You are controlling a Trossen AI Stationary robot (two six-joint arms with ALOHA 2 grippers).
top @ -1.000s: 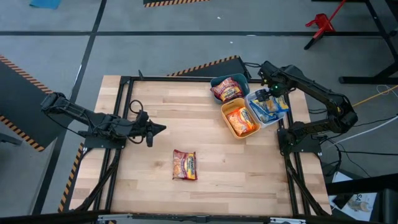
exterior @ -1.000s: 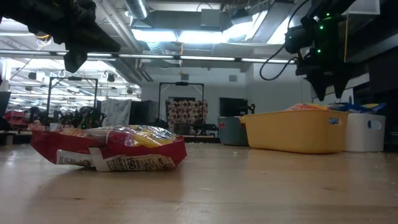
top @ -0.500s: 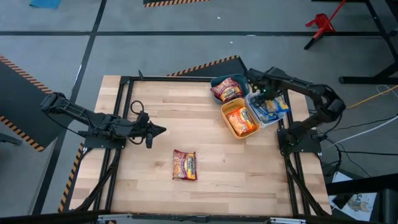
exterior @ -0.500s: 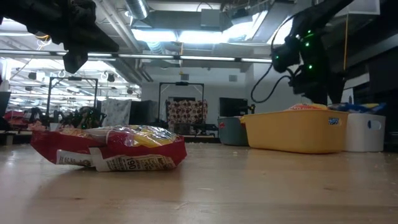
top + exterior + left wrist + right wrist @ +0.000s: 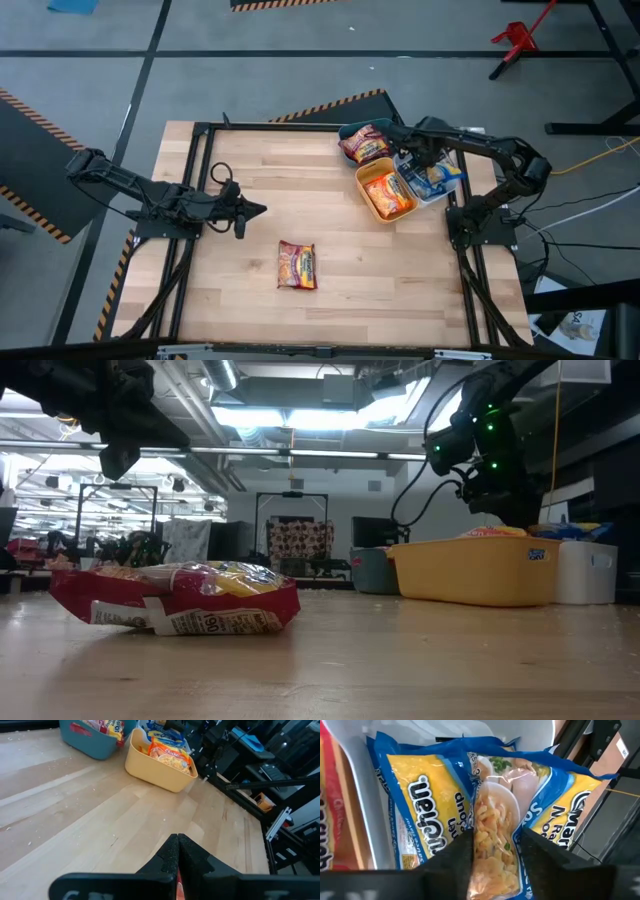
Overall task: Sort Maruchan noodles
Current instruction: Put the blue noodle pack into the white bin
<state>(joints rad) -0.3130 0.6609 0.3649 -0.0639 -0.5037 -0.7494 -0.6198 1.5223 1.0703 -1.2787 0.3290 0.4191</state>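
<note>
Noodles-wise, one dark red packet (image 5: 297,265) is left lying flat mid-tabletop (image 5: 330,220), its long axis running toward the front edge. It's found in front of and just to the right of the left claw (image 5: 258,208), whose fingers are pressed together, so that arm is judged much nearer. Farther back, the right claw (image 5: 492,855) is seen spread over the blue-and-yellow packets (image 5: 445,815) in the white bin (image 5: 425,192), beside the yellow bin (image 5: 364,200) and teal bin (image 5: 348,134), both filled.

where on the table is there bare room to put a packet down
Bare wood lies all around the lone red packet, and between the left gripper and the yellow bin. The far right corner is crowded with bins and the right gripper.
</note>
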